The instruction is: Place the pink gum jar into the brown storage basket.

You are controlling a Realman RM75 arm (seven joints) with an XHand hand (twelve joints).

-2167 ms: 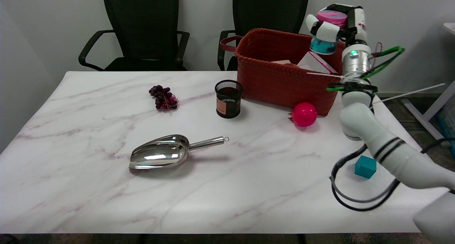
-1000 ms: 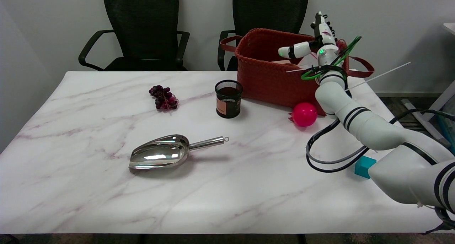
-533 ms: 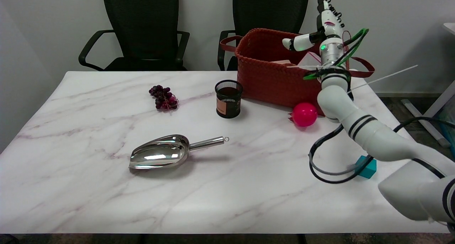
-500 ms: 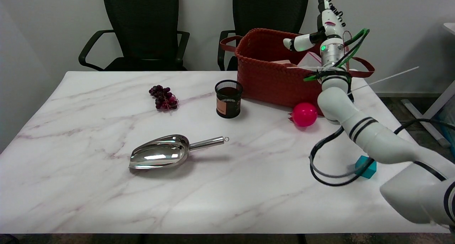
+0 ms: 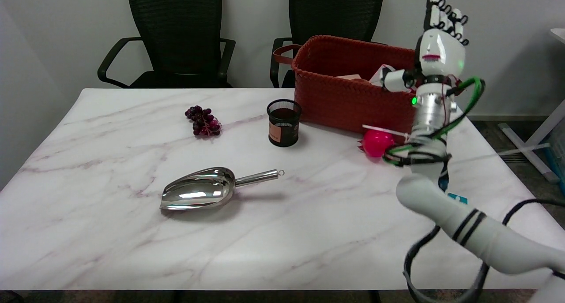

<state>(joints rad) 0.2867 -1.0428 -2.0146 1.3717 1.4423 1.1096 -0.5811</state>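
Marble table (image 5: 132, 250), basket (image 5: 344, 104) upper right, empty hand (image 5: 439, 51) beside it, fingers apart.
Jar unseen; the forearm nearly touches the pink ball (image 5: 377, 143) and could roll it.

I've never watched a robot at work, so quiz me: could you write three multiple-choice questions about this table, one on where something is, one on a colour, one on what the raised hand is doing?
1. Where does the metal scoop lie?
A. Inside the brown basket
B. On the table, nearer the camera than the grapes
C. On a chair

2. What colour is the ball in front of the brown basket?
A. Bright pink
B. Yellow
C. White

3. What is the right hand doing?
A. Gripping the scoop
B. Pressing on the mesh cup
C. Raised, fingers up, holding nothing

Answers:
1 B, the scoop rests on the marble top below the grapes in the picture.
2 A, it is vivid pink against the basket's wall.
3 C, the hand stands by the basket's right end with nothing in it.
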